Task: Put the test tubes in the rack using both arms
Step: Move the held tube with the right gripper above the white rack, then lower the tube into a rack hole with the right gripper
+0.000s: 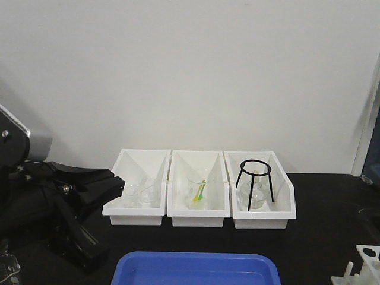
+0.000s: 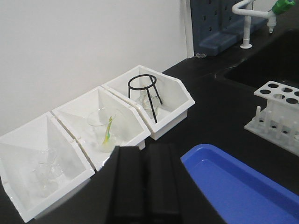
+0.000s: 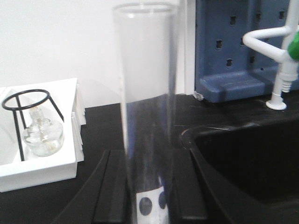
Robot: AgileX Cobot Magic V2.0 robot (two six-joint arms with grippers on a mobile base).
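Two black fingers of the left gripper (image 2: pixel 145 154) are sitting pressed together, empty, near the white bins (image 2: pixel 28 144). Rightward, the right gripper (image 3: pixel 147 161) is clamping one test tube (image 3: pixel 147 84) upright, its long axis vertical; the rack (image 1: pixel 368 261) is lying far right, seemingly nearer this arm.

The front view looks across the black table (image 1: pixel 320 237) at three white bins (image 1: pixel 196 212). The left wrist view looks down on them from the left. The right wrist view sits low, close behind a glass tube (image 3: pixel 147 93), sharing only the rightmost bin (image 3: pixel 37 171).
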